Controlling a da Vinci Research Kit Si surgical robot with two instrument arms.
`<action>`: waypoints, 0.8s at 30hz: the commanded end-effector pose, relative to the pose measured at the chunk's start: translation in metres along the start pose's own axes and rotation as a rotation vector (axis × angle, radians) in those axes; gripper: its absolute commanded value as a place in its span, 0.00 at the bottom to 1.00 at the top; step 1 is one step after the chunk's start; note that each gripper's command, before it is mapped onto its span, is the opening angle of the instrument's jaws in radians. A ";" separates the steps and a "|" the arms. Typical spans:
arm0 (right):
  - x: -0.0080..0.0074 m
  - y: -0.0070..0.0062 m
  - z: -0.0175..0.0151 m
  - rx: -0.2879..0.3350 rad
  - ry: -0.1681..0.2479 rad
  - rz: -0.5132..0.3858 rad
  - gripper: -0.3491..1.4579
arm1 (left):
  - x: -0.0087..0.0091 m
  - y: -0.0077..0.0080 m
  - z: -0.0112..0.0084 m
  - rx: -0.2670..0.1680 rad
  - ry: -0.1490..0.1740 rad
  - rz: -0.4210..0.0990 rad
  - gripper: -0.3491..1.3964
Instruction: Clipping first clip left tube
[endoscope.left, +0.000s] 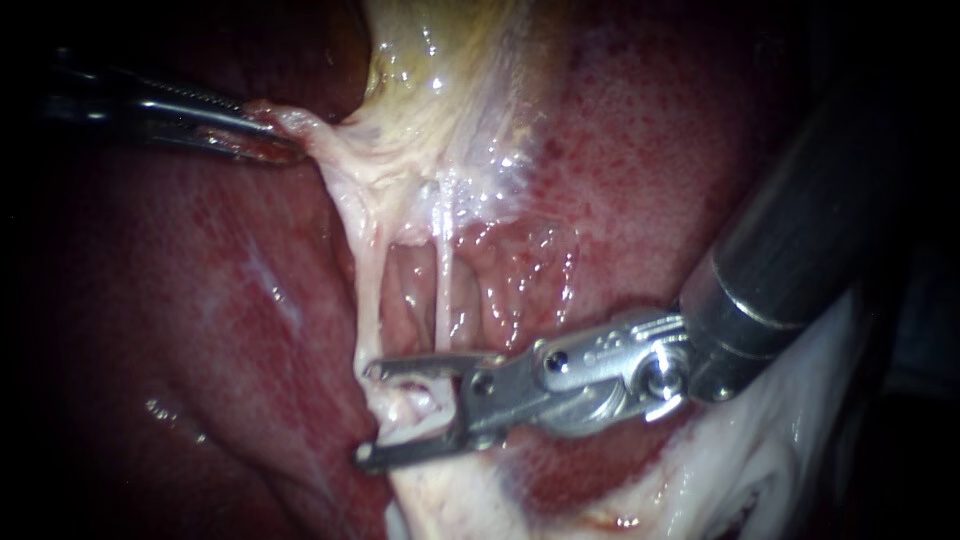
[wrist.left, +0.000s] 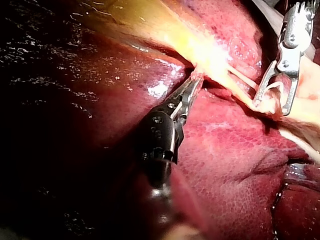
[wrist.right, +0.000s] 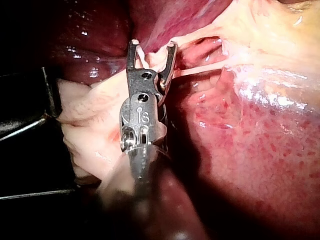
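Note:
Two pale tubes run down from the gallbladder (endoscope.left: 440, 70): the left tube (endoscope.left: 367, 290) and the right tube (endoscope.left: 443, 290). My right instrument (endoscope.left: 370, 412) comes in from the right, jaws open wide, one on each side of a lump of pale tissue (endoscope.left: 412, 405) at the left tube's lower end. The right wrist view shows the same jaws (wrist.right: 152, 50) astride that tissue. My left instrument (endoscope.left: 275, 140) is shut on the pale tissue flap (endoscope.left: 310, 130) at the gallbladder's edge and holds it stretched leftward. The left wrist view shows this grip (wrist.left: 196, 80). I cannot make out a clip.
Dark red liver (endoscope.left: 180, 300) lies left of the tubes, and speckled liver (endoscope.left: 640, 150) to their right under the right shaft (endoscope.left: 800, 250). White fatty tissue (endoscope.left: 780, 460) lies below that shaft. A small window (endoscope.left: 405, 290) opens between the two tubes.

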 end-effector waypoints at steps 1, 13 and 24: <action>0.0000 0.0000 -0.0001 0.000 0.000 0.000 0.46 | 0.0000 0.0000 -0.0001 0.000 0.000 0.000 0.00; -0.0004 -0.0005 -0.0032 0.015 0.011 0.031 0.46 | 0.0000 0.0000 -0.0004 -0.002 0.000 0.000 0.00; -0.0024 0.0017 -0.0040 0.081 0.069 0.131 0.46 | 0.0001 0.0000 -0.0005 -0.002 0.000 -0.001 0.00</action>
